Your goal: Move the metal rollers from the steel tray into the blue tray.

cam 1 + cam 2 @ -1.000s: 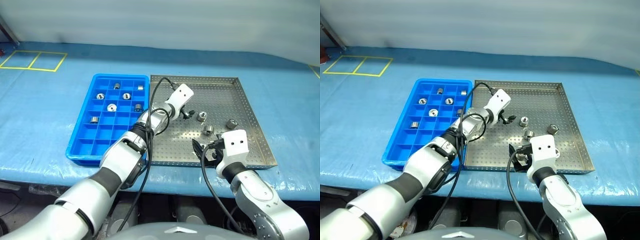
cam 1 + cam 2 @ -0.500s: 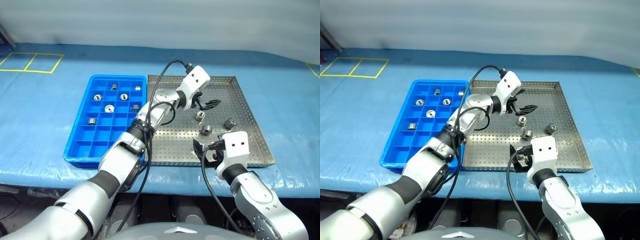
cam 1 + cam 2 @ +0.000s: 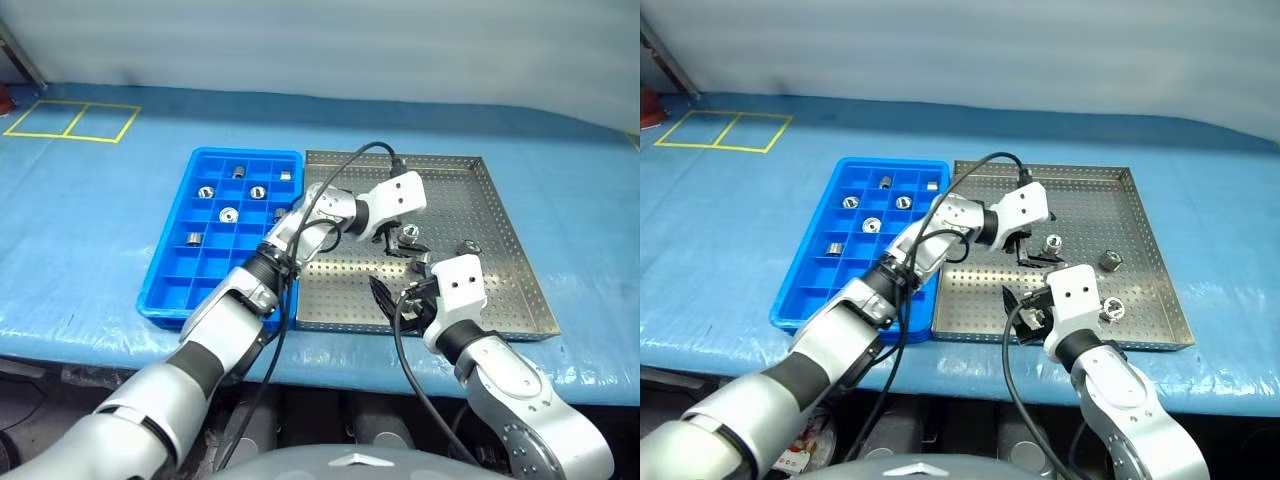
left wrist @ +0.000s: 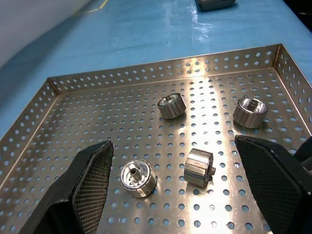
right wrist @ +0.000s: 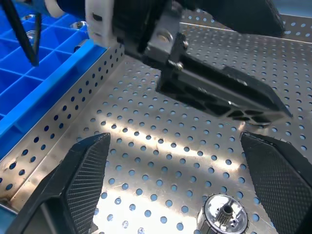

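The steel tray (image 3: 450, 190) lies to the right of the blue tray (image 3: 170, 290). Several metal rollers (image 4: 171, 105) lie loose on the steel tray's perforated floor, and several more (image 3: 228, 214) sit in the blue tray's far compartments. My left gripper (image 3: 1028, 250) reaches across over the middle of the steel tray, open and empty, with two rollers (image 4: 199, 167) lying between its spread fingers (image 4: 92, 175). Just nearer, my right gripper (image 3: 395, 295) hovers over the tray's front part, open and empty. One roller (image 5: 222, 212) lies close in front of it.
Both trays rest on a table under a blue cover (image 3: 80, 260). Yellow tape squares (image 3: 70, 120) mark its far left corner. Black cables (image 3: 330, 185) loop off my left arm over the seam between the trays. My two grippers hang close together.
My left gripper has drawn back toward me and turned to the right, now low over the rollers in the tray's middle. The right gripper has moved slightly to the left. The view has shifted slightly.
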Controlling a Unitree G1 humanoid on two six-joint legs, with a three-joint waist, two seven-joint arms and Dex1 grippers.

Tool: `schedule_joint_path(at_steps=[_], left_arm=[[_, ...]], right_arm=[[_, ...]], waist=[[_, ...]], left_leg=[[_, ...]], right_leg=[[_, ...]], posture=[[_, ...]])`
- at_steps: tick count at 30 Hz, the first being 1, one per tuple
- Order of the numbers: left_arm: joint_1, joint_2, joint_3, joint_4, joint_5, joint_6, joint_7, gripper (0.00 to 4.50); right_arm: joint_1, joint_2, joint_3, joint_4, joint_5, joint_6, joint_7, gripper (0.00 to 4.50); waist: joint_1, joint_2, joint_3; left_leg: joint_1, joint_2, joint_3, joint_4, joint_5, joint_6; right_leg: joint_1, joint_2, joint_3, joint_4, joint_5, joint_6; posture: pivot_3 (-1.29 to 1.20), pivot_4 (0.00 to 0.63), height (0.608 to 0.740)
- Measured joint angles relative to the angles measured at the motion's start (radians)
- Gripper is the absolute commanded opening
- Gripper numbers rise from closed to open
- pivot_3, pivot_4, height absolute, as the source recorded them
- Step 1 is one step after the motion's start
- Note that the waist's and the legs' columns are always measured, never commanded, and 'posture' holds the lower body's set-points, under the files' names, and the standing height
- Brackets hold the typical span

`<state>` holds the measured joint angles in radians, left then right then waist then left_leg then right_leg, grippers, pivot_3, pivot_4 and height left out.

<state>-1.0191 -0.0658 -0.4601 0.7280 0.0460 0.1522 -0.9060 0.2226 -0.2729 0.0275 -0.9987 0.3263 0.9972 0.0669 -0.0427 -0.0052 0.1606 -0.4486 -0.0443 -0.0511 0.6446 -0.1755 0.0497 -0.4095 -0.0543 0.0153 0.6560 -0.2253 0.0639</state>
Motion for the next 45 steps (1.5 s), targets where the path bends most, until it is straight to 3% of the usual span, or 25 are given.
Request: schedule_joint_path(at_steps=[4, 14, 29, 41, 45], left_arm=[[-0.033, -0.066, -0.008, 0.156, 0.046, -0.092, 0.045, 4.33], [-0.082, -0.078, -0.015, 0.376, 0.119, -0.207, 0.079, 4.33], [-0.094, -0.083, 0.01, 0.429, 0.139, -0.266, 0.071, 4.33], [-0.097, -0.085, -0.006, 0.468, 0.184, -0.31, 0.068, 4.33], [-0.098, -0.085, -0.021, 0.485, 0.201, -0.319, 0.072, 3.4]], right_arm=[[0.032, -0.003, -0.011, 0.0, -0.001, 0.007, -0.004, 4.5], [0.108, -0.015, 0.006, -0.003, 0.018, -0.081, -0.047, 4.5], [0.203, -0.03, -0.006, -0.004, 0.043, -0.149, -0.164, 4.5], [0.265, -0.03, -0.028, -0.004, 0.062, -0.205, -0.239, 4.5], [0.265, -0.034, -0.024, -0.004, 0.072, -0.207, -0.246, 4.5]], waist=[[0.0, 0.0, 0.0], [-0.033, 0.0, 0.0], [-0.046, 0.0, 0.0], [-0.084, 0.0, 0.0], [-0.092, 0.0, 0.0]], left_leg=[[-0.001, 0.0, 0.001, 0.0, 0.0, 0.0], [-0.001, 0.001, 0.001, 0.001, 0.0, 0.0], [-0.001, 0.001, 0.002, 0.001, -0.001, 0.0], [-0.001, 0.001, 0.002, 0.001, -0.001, 0.0], [-0.001, 0.001, 0.002, 0.001, -0.001, 0.0]], right_leg=[[-0.001, 0.0, 0.0, 0.0, 0.001, 0.004], [-0.001, 0.0, 0.001, 0.001, 0.001, 0.004], [-0.001, -0.001, 0.001, 0.001, 0.001, 0.004], [-0.001, -0.001, 0.001, 0.001, 0.001, 0.004], [-0.001, -0.001, 0.001, 0.001, 0.001, 0.004]], posture=[[-0.19, 0.15, 0.74], [-0.22, 0.15, 0.74], [-0.28, 0.15, 0.74], [-0.31, 0.15, 0.74], [-0.31, 0.15, 0.74]])
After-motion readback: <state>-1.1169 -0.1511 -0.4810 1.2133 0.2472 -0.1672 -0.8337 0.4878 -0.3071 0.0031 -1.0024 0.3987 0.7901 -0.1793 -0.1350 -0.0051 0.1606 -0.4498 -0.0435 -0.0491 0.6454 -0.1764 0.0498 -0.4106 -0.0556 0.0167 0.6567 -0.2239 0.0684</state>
